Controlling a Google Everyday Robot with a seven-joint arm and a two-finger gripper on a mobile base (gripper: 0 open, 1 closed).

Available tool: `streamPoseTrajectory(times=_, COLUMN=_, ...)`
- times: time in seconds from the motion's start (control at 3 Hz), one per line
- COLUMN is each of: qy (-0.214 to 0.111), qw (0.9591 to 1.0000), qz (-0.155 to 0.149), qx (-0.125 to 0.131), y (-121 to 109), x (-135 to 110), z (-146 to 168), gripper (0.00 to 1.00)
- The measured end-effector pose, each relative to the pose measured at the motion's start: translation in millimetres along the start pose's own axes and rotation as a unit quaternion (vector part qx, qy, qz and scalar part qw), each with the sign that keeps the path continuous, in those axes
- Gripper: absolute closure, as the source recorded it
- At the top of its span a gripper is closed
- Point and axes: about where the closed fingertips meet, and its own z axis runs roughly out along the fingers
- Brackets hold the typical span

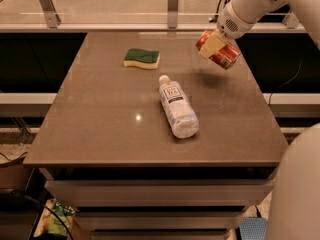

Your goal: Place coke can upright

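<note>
A broad brown table [100, 114] with a smooth, faintly shiny top fills most of the view, seen from above and in front. From the upper right corner a thick white robot arm [250, 4] reaches in over the table's far right part. A clear plastic bottle [177, 106] lies on its side near the middle of the table, cap end pointing away from the viewer. Its white label carries dark writing, too small to read. Towards the far side, left of the bottle and well apart from it, a sponge [142, 58] lies flat, green on top and yellow beneath. At the end of the arm the gripper [214, 45] has its pale fingers clamped around a red coke can [227, 56], which hangs in the air above the far right part of the table and touches nothing else. The can is tilted, roughly on its side, one silver end facing up and to the left. A soft shadow [212, 78] on the table below it suggests it is held clear of the surface. Judging by the task, the can is carried this way so that it can be turned and set down on its base. No brand lettering on the can can be read from this angle.
</note>
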Motion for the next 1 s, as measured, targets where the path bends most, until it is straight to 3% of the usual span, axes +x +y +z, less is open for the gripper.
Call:
streamPoseTrajectory(times=0.33, qy=-0.055, qw=0.9984, qz=-0.012, qx=0.003, y=1.1, x=-9.4, z=-11.1, gripper=1.0)
streamPoseTrajectory(times=1.0, qy=-0.139, qw=0.9898, qz=-0.031, qx=-0.004, y=-1.8, x=-37.1, z=-13.6, gripper=1.0)
